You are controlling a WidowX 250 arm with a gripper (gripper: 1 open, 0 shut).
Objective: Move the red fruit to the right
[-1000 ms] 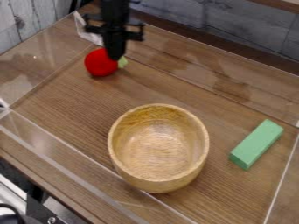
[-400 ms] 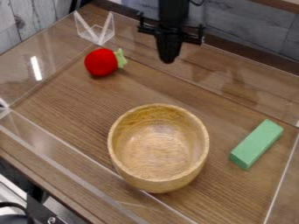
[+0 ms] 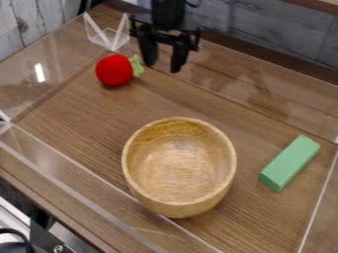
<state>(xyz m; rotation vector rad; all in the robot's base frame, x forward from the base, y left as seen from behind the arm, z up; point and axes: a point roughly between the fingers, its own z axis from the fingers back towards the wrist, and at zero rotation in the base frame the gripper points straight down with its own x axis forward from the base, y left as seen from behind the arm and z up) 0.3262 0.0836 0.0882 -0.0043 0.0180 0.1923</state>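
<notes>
"Gripper (image 3: pixel 166 51) open on your side?"

"Released, yes: I have its dark fingers spread over the far part of the wooden table (image 3: pixel 79 124), with nothing between them."

"And the red fruit (image 3: pixel 119 70)?"

"Far left on the wood, just left of my fingers as I see them, its light green cap on the right side. I can't tell from this view whether a fingertip touches the cap."

"What else should I mind?"

"A wide wooden bowl (image 3: pixel 179 166) sits near the middle, nearer than the fruit and a little to its right. It takes up much of the near area. Well off to the right lies a green rectangular block (image 3: pixel 290 164), set at a slant. Between fruit and block, on the far side of the bowl, I see bare wood."

"Near left corner?"

"Dark cabling (image 3: pixel 19 237), beside the table edge."
</notes>
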